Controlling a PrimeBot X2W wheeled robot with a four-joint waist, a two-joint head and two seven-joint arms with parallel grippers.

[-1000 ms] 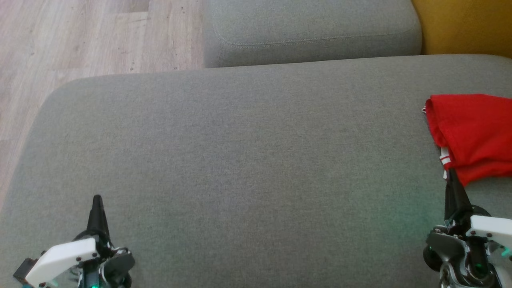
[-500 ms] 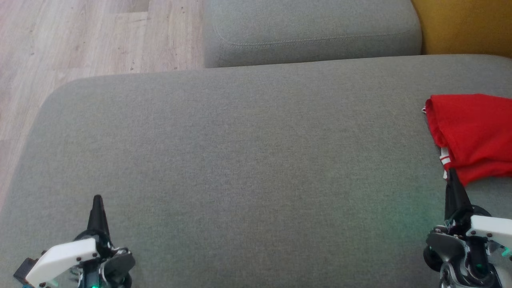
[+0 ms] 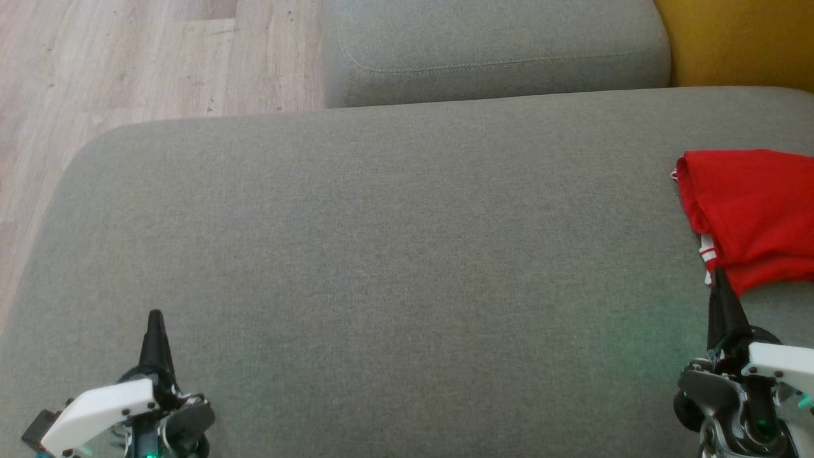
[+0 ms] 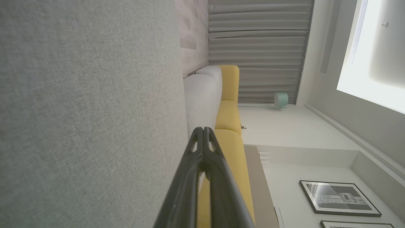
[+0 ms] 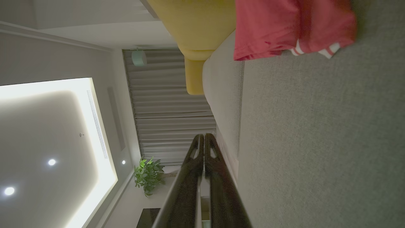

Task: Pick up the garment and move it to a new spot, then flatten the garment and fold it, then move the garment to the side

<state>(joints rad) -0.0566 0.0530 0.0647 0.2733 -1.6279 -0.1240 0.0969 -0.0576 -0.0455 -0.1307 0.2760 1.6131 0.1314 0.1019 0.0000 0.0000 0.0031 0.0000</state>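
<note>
Grey cushion [image 3: 381,254], pale wooden floor [image 3: 127,57], yellow sofa [image 3: 738,38], grey curtains [image 4: 259,47]

I read the garment [image 3: 750,210] as red, with white stripes at one hem — the cushion [image 3: 381,254] is grey, finely flecked. The floor [image 3: 127,57] is pale wood-grain, the sofa back [image 3: 738,38] mustard yellow. My left gripper [image 3: 154,316] and right gripper [image 3: 718,275] are black-fingered with white housings.

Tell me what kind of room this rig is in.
Most likely a living room, or a mock-up of one: a wide grey upholstered seat next to a yellow sofa, pleated curtains, framed pictures on the wall and a potted plant.
</note>
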